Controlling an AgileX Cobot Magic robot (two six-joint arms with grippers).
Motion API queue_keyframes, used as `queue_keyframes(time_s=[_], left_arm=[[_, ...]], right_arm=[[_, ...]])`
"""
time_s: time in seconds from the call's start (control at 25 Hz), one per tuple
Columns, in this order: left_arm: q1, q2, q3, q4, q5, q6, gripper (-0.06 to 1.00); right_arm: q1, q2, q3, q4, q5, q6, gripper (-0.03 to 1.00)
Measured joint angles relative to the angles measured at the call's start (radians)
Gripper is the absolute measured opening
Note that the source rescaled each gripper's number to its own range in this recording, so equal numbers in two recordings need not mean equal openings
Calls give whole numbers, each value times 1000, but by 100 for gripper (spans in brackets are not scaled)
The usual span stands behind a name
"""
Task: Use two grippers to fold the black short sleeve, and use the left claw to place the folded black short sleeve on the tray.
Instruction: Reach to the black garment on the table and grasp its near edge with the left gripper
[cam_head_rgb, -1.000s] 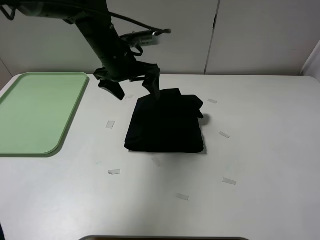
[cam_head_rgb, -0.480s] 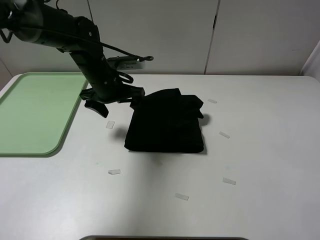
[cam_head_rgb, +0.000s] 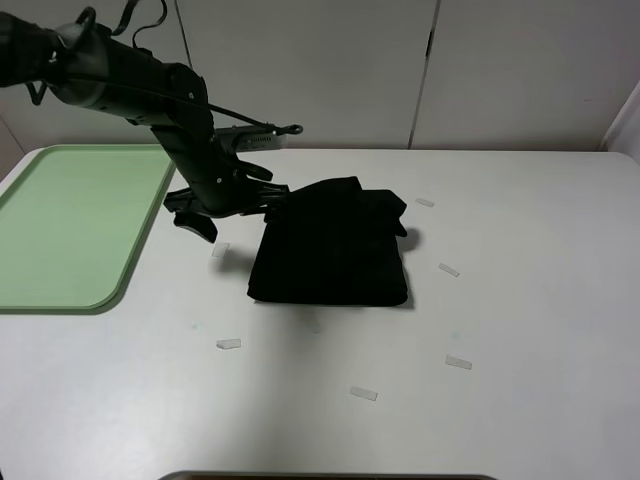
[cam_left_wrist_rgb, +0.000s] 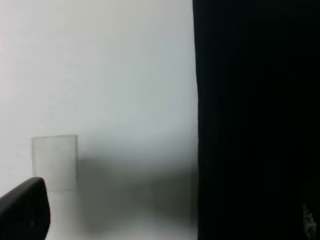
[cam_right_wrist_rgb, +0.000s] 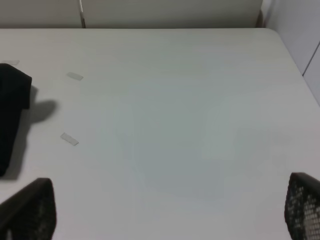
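While its jaws stand released, the left gripper (cam_head_rgb: 232, 210) hovers at the left edge of the black short sleeve (cam_head_rgb: 332, 248), a folded, squarish bundle at centre frame on the white tabletop (cam_head_rgb: 520, 330). Right gripper (cam_right_wrist_rgb: 165, 210) also spread, empty. Green tray (cam_head_rgb: 70, 225) at left.

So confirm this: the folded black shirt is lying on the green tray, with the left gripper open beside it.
Wrong on one point: the exterior high view shows the folded black shirt on the white table, not the green tray. The left gripper is open beside it.
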Motion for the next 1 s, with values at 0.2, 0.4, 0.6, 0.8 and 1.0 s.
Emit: queue_keyframes(time_s=[0.2,0.4,0.6,0.8,1.0], left_arm=[[-11,33,0,-11,-59,-1,100],[-32,77,-24,-16,-80,-2,100],[-51,97,-35,-34,-108,-2,99],[-69,108,-42,-32,-131,-2,95],[-76,117,-46,-44,-143,-2,75]], right_arm=[[0,0,0,1,0,0,100],[0,0,0,1,0,0,100],[0,0,0,1,0,0,100],[0,0,0,2,0,0,100],[0,0,0,2,0,0,100]])
